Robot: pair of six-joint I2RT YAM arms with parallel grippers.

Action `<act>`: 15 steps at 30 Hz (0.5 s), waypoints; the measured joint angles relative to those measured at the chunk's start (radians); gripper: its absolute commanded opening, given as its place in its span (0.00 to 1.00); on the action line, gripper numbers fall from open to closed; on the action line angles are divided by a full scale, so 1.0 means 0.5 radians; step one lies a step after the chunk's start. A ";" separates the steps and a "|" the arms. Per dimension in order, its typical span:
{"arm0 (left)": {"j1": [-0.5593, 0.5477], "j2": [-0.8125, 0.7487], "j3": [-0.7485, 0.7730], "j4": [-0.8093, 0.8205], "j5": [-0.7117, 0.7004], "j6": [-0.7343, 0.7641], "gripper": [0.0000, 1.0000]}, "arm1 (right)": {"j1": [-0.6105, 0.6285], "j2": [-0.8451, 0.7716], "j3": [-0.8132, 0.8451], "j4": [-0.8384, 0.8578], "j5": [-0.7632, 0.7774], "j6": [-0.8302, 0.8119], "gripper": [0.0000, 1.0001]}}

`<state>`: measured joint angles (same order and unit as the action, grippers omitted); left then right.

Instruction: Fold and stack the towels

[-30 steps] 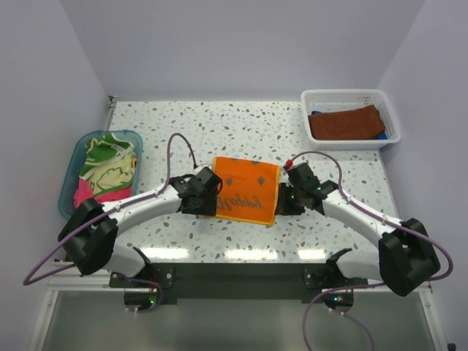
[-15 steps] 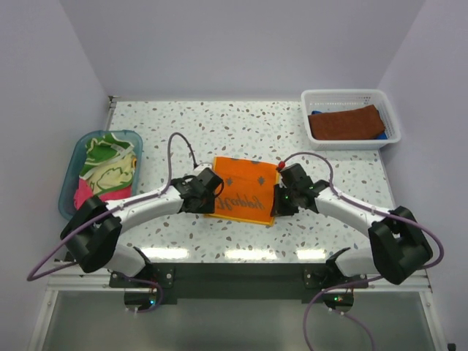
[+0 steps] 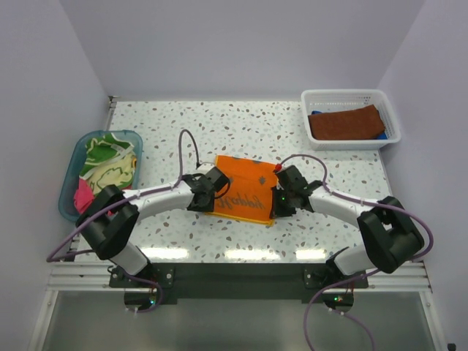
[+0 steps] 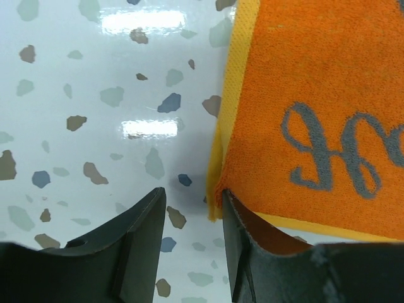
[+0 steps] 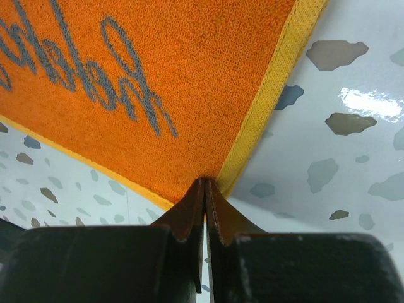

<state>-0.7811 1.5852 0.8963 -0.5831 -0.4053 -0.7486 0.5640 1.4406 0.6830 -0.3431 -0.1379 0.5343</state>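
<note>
Brightness: was high and even across all three views; looked white and diffuse.
Source: seemed to sit overhead, judging by the reflections.
Glare: showed as three white bars on the glossy table (image 3: 219, 124) near its front edge in the top view; repeated as two bright patches in the left wrist view and one at the right of the right wrist view.
Shadows: were faint and soft-edged under the arms (image 3: 153, 201); ran faintly along the edge of the orange towel (image 4: 315, 95) in the left wrist view.
Focus: was sharp over the whole top view; was crisp on towel weave and table specks in both wrist views; turned softer on the dark fingers (image 4: 136, 246) at the bottom.
Cast: gave the walls (image 3: 219, 44) a pale lilac tint.
</note>
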 measured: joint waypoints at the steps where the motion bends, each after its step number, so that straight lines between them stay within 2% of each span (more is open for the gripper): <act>1: 0.000 -0.004 0.008 -0.020 -0.020 0.000 0.47 | 0.001 0.000 0.000 0.000 0.005 -0.001 0.03; 4: 0.000 -0.065 0.006 -0.068 -0.062 0.002 0.51 | 0.004 0.000 0.000 0.000 0.030 -0.001 0.03; 9: 0.001 -0.250 -0.035 -0.068 -0.074 0.000 0.51 | 0.004 0.000 0.000 0.000 0.034 -0.001 0.03; 15: 0.002 -0.226 -0.060 -0.003 -0.034 -0.015 0.50 | 0.004 0.000 -0.002 0.004 0.033 -0.001 0.03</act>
<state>-0.7799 1.4723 0.8661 -0.5846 -0.4221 -0.7563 0.5659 1.4406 0.6819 -0.3412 -0.1215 0.5339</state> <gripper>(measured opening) 0.505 0.033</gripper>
